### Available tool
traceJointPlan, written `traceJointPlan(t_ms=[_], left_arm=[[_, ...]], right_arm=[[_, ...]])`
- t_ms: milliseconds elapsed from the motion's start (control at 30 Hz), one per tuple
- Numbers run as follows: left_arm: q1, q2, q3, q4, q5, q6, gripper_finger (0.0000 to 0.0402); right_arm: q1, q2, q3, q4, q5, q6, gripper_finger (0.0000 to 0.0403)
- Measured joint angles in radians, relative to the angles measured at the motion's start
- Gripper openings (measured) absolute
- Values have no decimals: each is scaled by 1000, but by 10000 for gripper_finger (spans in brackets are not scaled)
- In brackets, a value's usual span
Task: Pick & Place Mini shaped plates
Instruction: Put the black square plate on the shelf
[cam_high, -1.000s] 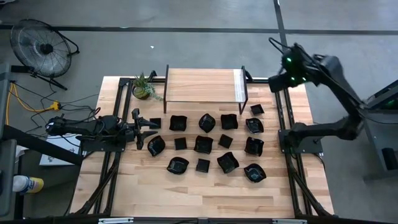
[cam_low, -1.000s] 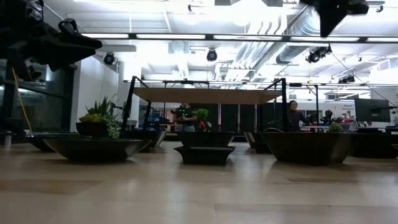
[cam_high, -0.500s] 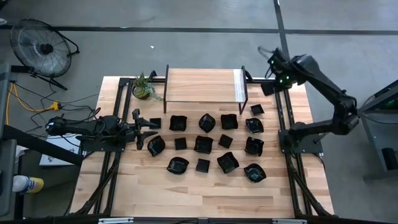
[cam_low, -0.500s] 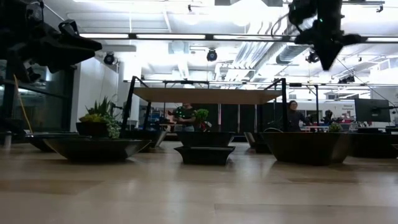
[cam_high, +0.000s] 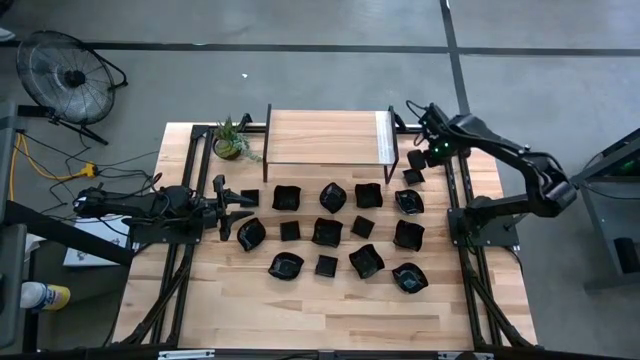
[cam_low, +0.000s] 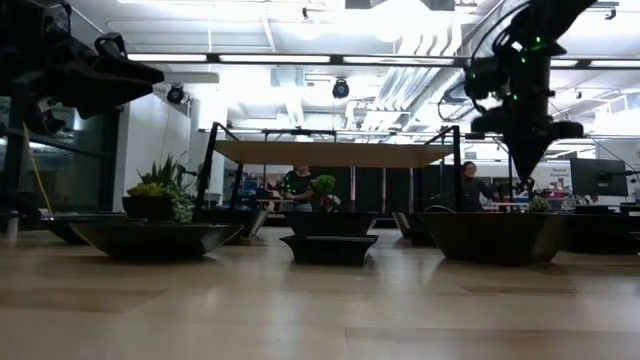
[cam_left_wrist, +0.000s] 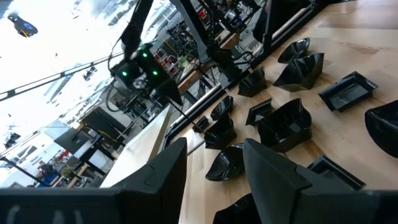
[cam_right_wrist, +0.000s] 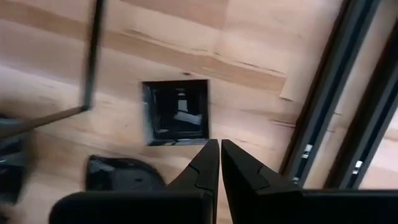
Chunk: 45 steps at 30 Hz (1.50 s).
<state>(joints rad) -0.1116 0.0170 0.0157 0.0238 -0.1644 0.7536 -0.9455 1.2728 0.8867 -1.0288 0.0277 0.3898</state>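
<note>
Several small glossy black mini shaped plates (cam_high: 327, 231) rest flat on the wooden table in three rows; the low view shows them as dark dishes (cam_low: 150, 238). My right gripper (cam_high: 428, 156) hangs shut in the air, pointing down (cam_low: 525, 172), just beyond the small square plate (cam_high: 413, 176) at the far right of the group. The right wrist view shows that square plate (cam_right_wrist: 176, 112) and a rounded plate (cam_right_wrist: 121, 174) beyond the shut fingertips (cam_right_wrist: 219, 149). My left gripper (cam_high: 240, 205) is open, raised above the table (cam_low: 130, 75) at the left end of the rows (cam_left_wrist: 214, 168).
A low wooden shelf on dark legs (cam_high: 330, 137) stands at the far middle of the table, with a small green potted plant (cam_high: 232, 142) to its left. Black frame rails (cam_high: 455, 190) run along both table sides. Bare wood lies toward the near edge.
My right gripper has come straight down, now hanging low over the small square plate at the far right of the rows. No plate has moved.
</note>
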Motion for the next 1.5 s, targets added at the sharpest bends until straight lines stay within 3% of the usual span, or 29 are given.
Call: traceJointPlan(t_ms=[300,633,800,1133,1500], left_arm=[[0,0,0,0,-1,0,154],[0,0,0,0,-2,0,154],[0,0,0,0,-2,0,154],[0,0,0,0,-2,0,154],[0,0,0,0,-2,0,154]], right_arm=[[1,0,-142,147,-58,39,32],[1,0,-208,270,-44,47,144],[1,4,-208,295,-43,36,175],[1,121,-208,333,-14,2,165],[1,129,-208,331,-10,-9,139]])
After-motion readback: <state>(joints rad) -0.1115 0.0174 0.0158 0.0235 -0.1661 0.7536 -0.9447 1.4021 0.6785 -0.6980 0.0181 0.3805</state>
